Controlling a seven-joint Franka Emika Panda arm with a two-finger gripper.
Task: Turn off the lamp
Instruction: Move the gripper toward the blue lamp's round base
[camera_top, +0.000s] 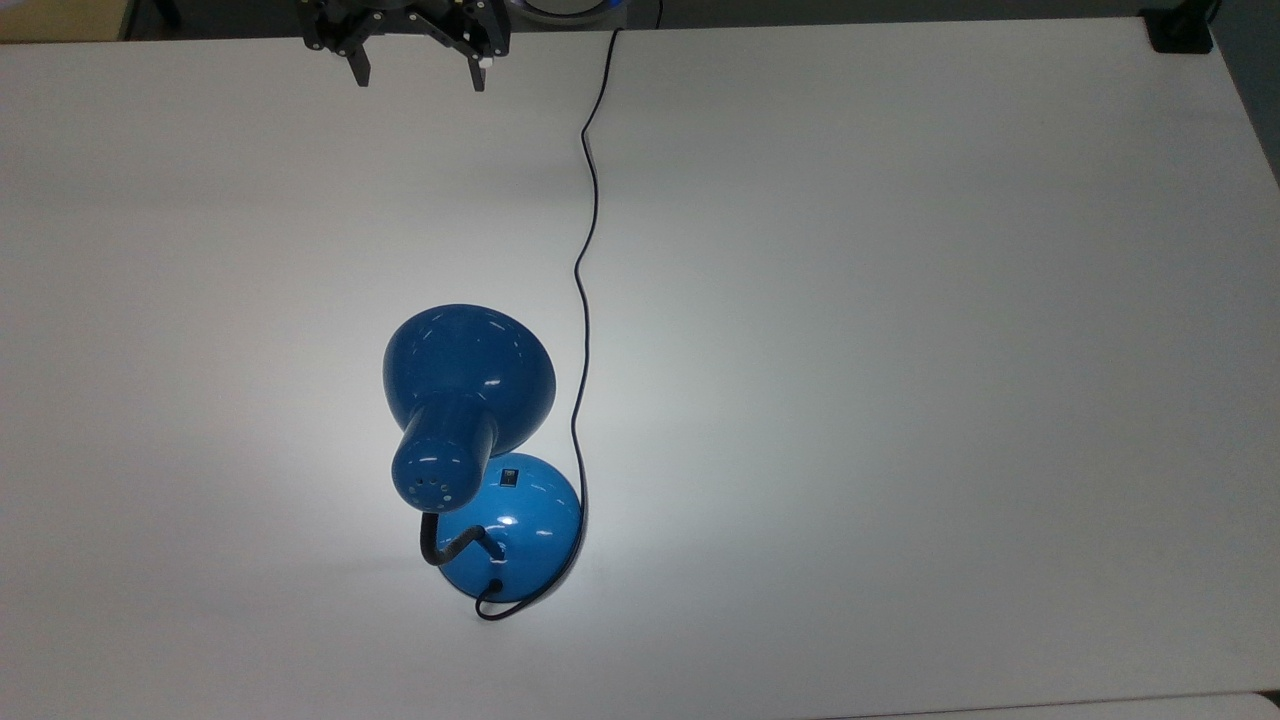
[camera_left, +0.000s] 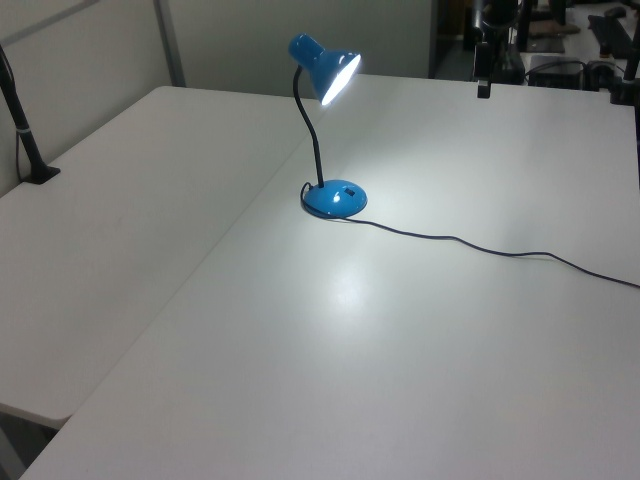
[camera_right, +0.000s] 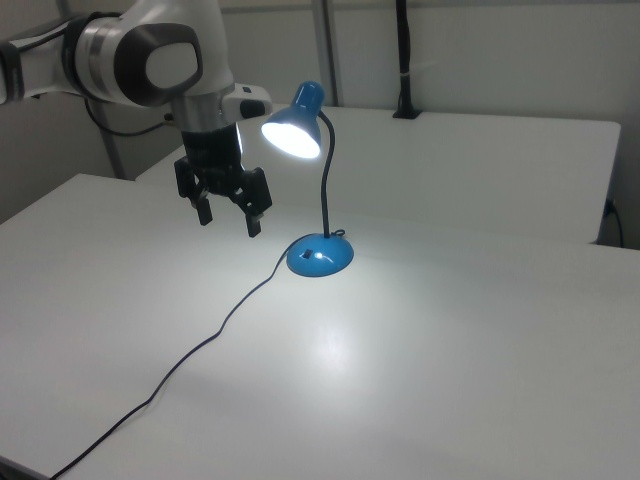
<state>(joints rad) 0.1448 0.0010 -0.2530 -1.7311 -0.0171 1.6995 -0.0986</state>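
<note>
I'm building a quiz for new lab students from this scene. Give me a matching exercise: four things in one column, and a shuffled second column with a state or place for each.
Things:
1. lamp shade
2. gripper
3. cord
4. switch

States or places:
A. trails across the table
B. lit, shining down
C. on the lamp's blue base
D. open, hanging in the air, holding nothing

Pairs: 1-B, 2-D, 3-A, 4-C

You had no text to read here: no label, brand, number or sign could be made out on the lamp (camera_top: 470, 400), the table (camera_top: 900, 300) or the arm.
</note>
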